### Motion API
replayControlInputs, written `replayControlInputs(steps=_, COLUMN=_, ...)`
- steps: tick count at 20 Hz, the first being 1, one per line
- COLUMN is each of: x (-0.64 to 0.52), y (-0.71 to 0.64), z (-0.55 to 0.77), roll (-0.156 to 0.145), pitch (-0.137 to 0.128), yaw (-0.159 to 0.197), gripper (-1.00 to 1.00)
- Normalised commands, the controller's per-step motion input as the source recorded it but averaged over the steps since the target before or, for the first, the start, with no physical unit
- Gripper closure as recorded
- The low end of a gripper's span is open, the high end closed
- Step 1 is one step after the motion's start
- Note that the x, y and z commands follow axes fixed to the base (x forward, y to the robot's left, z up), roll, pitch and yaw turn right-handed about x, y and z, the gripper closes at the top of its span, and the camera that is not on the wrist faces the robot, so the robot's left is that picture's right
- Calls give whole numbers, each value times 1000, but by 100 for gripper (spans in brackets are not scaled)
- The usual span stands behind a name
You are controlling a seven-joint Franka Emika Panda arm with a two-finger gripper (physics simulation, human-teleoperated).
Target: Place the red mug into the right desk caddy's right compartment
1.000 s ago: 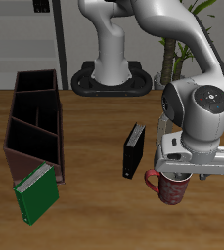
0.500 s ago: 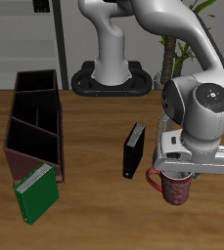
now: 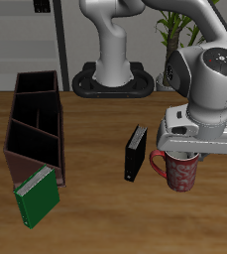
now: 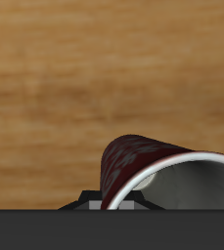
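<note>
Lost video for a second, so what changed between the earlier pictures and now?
The end effector rose, lifting the mug clear of the table and carrying it slightly away from the box. Its fingers have closed on the mug. The caddy, book and box stayed put.

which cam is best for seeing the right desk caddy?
The exterior view. The right desk caddy shows whole there: long dark brown box, slanted dividers, a green book leaning at its near end. The wrist view shows none of it, only the red mug and bare wooden table.
</note>
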Motion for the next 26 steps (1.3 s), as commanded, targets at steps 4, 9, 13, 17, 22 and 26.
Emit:
replayControlInputs(steps=4, x=-169, y=-186, z=679, roll=-14, pitch=-73, yaw=-9, gripper=100)
replayControlInputs(steps=9, x=-247, y=-252, z=638, roll=-14, pitch=-78, yaw=9, gripper=100)
replayControlInputs(steps=13, x=-168, y=-242, z=439, roll=-25, pitch=-64, yaw=-2, gripper=100)
replayControlInputs(steps=17, x=-241, y=-328, z=487, roll=-16, pitch=-47, yaw=-27, gripper=100)
replayControlInputs(steps=22, x=-365, y=-347, z=434, roll=-19, pitch=-54, yaw=-15, gripper=100)
replayControlInputs(steps=26, x=-342, y=-319, z=302, roll=9, pitch=-24, yaw=3, gripper=100)
